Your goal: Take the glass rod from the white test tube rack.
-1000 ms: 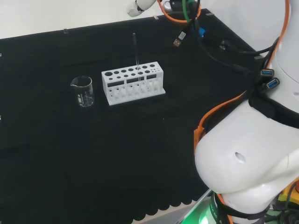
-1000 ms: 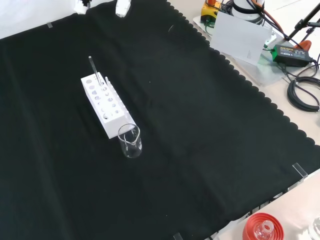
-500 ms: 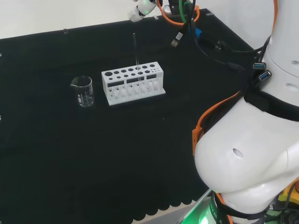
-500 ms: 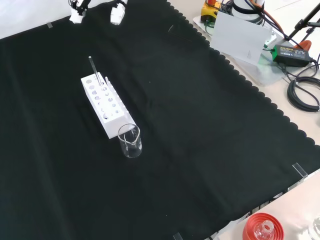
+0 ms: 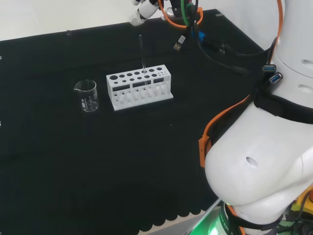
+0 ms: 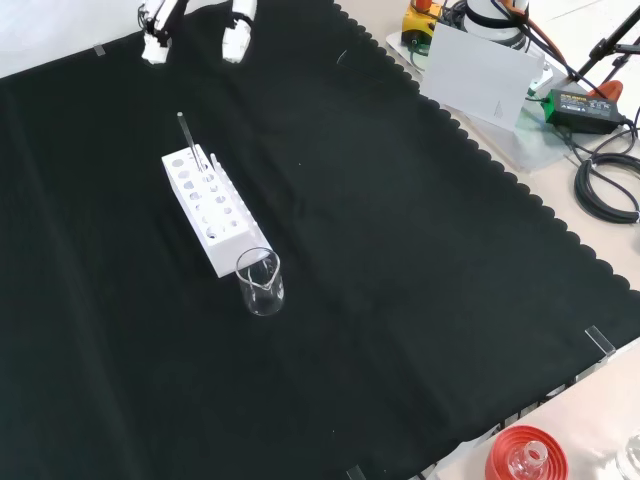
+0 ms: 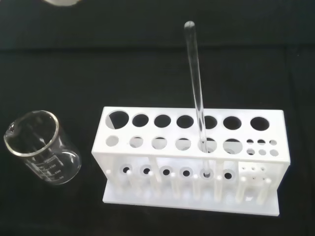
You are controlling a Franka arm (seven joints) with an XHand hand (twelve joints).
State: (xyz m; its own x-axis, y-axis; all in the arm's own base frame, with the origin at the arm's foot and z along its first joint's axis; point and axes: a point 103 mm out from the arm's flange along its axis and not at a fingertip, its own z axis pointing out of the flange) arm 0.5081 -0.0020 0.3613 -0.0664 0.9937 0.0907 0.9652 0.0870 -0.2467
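A white test tube rack [image 5: 139, 87] [image 6: 210, 212] [image 7: 192, 162] stands on the black cloth. A thin glass rod [image 5: 142, 54] [image 6: 186, 135] [image 7: 196, 88] rises upright from a hole in the rack's near row in the wrist view. My hand [image 5: 142, 10] [image 6: 155, 40] hovers high above and beyond the rack, well apart from the rod. Its white fingertips [image 6: 238, 22] point down, spread and straight, with nothing between them. A blurred white bit of the hand [image 7: 61, 2] sits at the wrist view's edge.
A clear empty beaker [image 5: 86, 95] [image 6: 260, 282] [image 7: 42, 147] stands by the rack's end. In the front view a red ribbed stand [image 6: 525, 455] with a flask sits past the cloth's near edge, with cables and a power brick [image 6: 580, 105] at the right.
The hand's fingertips have come further into both views, a little lower and nearer the rack. Rack, rod and beaker have not moved.
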